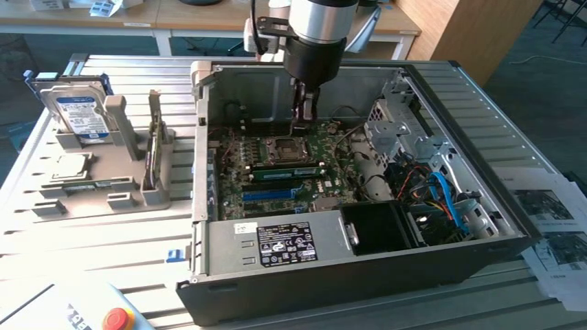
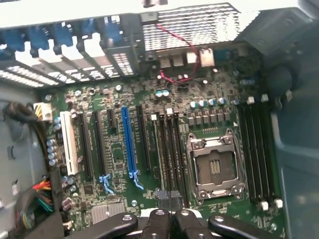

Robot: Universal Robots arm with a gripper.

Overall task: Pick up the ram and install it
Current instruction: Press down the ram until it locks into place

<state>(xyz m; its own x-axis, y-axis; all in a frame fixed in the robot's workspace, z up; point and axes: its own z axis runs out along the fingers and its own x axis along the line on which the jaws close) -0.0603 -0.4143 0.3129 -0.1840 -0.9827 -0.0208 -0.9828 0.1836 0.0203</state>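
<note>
The ram (image 1: 290,172) lies seated in a motherboard (image 1: 275,180) slot beside the empty CPU socket (image 1: 283,148). It looks light, stiff and fragile, best taken by its long edges. The gripper (image 1: 302,124) hangs above the board inside the open case (image 1: 211,227), fingers closed, holding nothing I can see.

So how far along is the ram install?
Looks done: the ram, a green stick, already sits on the motherboard beside the CPU socket. In hand: nothing visibly; the gripper hangs over the memory slots, jaws shut. Left: I can't tell whether it's fully seated.
</note>
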